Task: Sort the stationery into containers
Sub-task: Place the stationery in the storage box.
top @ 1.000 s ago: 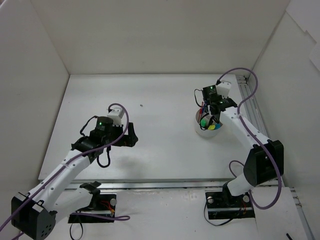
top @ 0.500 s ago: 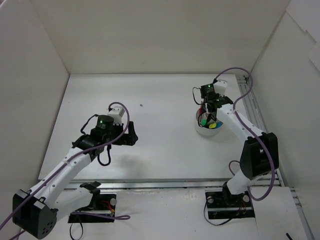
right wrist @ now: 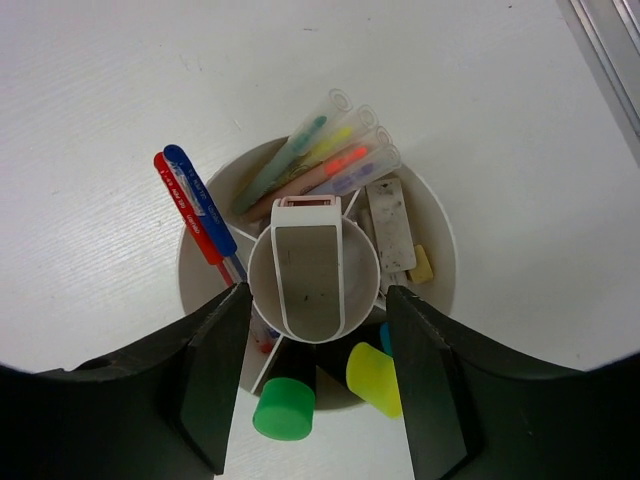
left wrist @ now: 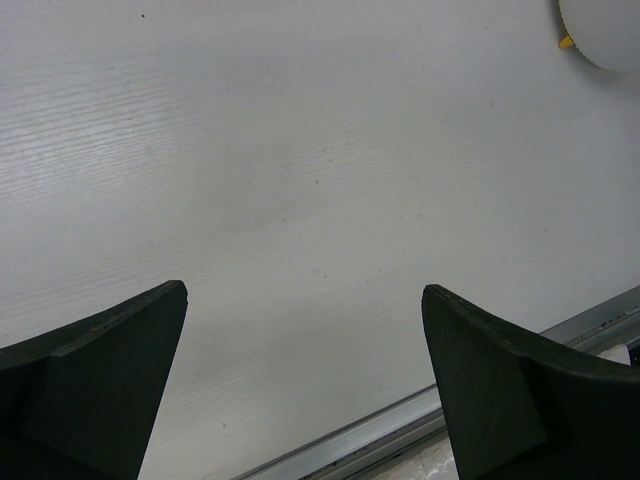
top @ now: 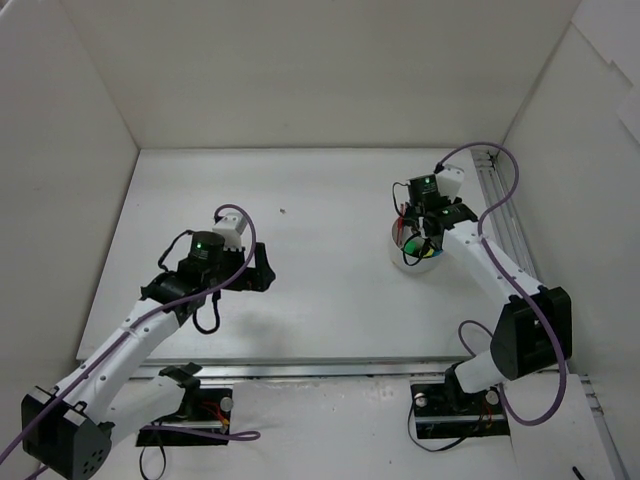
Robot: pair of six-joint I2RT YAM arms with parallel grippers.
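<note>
The white round tub [right wrist: 440,240] stands on the table at the right [top: 410,264], divided into compartments round a small white cup [right wrist: 262,290]. A grey white-framed eraser [right wrist: 308,265] stands in that cup. My right gripper [right wrist: 315,290] hangs open right above it [top: 420,240], one finger on each side of the cup, touching nothing. Round the cup sit red and blue pens [right wrist: 195,205], clear-capped markers [right wrist: 320,150], a green-ended highlighter [right wrist: 284,408], a yellow-ended one [right wrist: 375,380] and a grey eraser [right wrist: 392,225]. My left gripper [left wrist: 305,290] is open over bare table [top: 262,270].
White walls enclose the table on three sides. A metal rail [top: 500,200] runs along the right edge, close to the tub, and another [left wrist: 400,425] runs along the near edge below my left gripper. The tub's rim [left wrist: 605,30] shows far off in the left wrist view.
My right gripper's jaws have spread apart above the tub, and its wrist shifted slightly. The left arm has hardly moved.
</note>
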